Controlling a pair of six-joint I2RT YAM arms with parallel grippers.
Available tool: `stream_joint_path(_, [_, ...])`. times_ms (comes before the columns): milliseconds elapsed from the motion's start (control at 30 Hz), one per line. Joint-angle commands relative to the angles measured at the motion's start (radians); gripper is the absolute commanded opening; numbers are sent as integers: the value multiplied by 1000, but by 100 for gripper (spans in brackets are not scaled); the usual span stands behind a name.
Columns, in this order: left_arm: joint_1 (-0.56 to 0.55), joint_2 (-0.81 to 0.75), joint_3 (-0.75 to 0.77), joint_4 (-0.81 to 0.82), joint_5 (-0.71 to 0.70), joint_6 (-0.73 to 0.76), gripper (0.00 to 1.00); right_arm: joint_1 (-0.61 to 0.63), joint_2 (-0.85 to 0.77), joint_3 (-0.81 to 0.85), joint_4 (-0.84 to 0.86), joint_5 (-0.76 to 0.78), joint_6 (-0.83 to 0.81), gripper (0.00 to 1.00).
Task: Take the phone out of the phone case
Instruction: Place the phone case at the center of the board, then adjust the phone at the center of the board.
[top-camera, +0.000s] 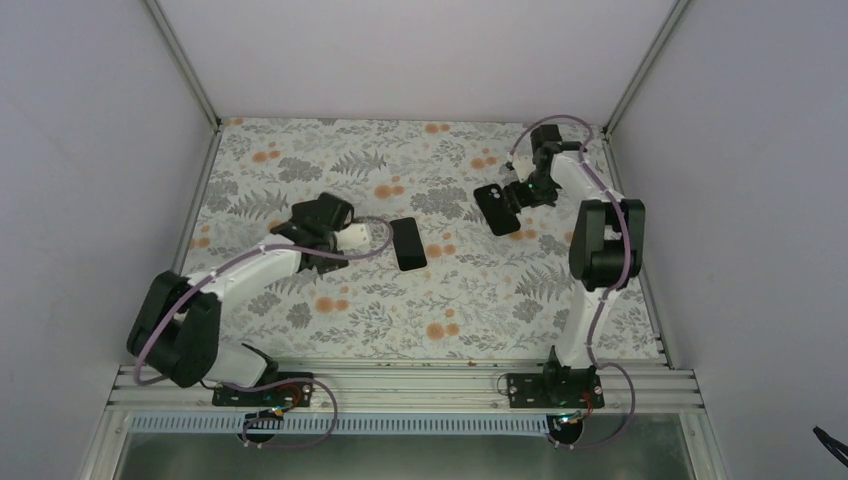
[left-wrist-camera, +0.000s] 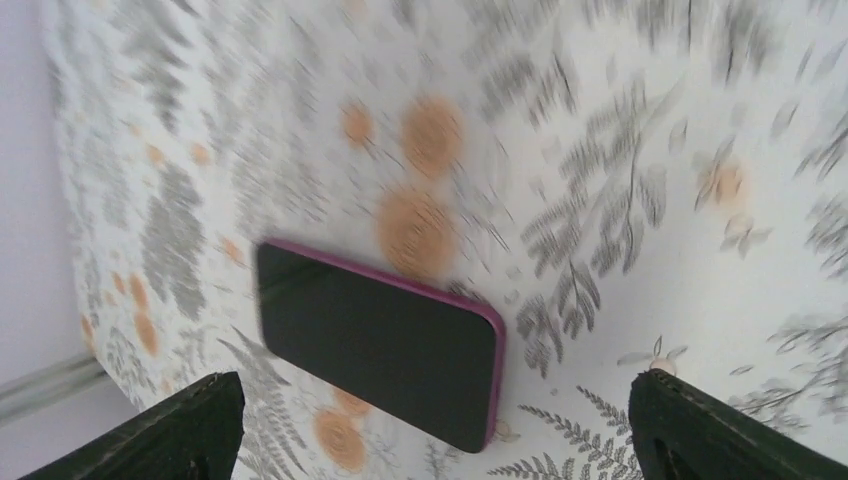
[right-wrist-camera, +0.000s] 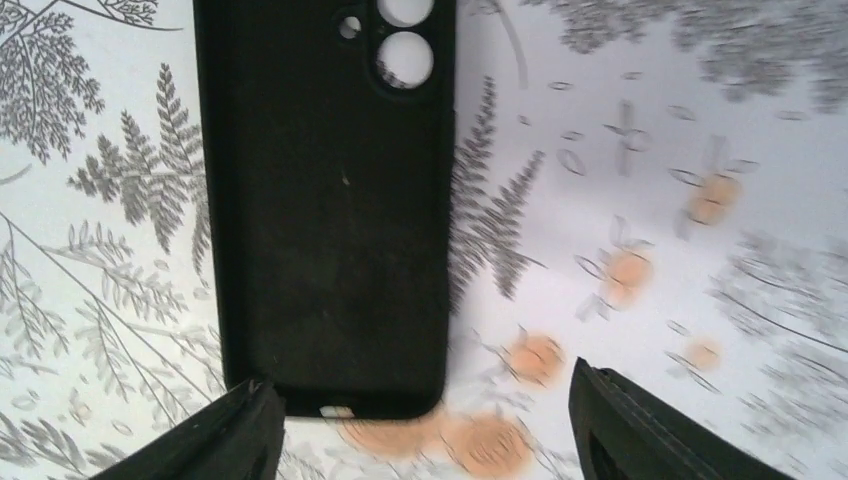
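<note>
Our left gripper (top-camera: 372, 236) hangs with jaws apart. The phone (left-wrist-camera: 380, 340) lies flat on the floral tablecloth (top-camera: 300, 160) just ahead, long axis slanting across the gap, glossy black, magenta-rimmed. Farther off, our right gripper (top-camera: 515, 197), jaws likewise apart, hovers over the matte black case (right-wrist-camera: 330, 220), empty and lying lengthwise.

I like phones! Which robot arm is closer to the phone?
Left. The left gripper hangs open right next to the phone. The right gripper is farther off, open at the phone case.
</note>
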Motion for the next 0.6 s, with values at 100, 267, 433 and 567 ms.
stream_joint_path(100, [19,-89,342,-233,297,-135,97,154,-306,-159,31,141,-117,78])
stream_joint_path(267, [30,53,482,-195,405,-215,81,283,-365,-200,-57,-18,-156,38])
stream_joint_path(433, [30,297,681,-224,519,-275,15,467,-454,-368,-35,-59,-225,4])
stream_joint_path(567, [29,482,863,-288,589,-299,2,636,-488,-488,60,-43,-200,4])
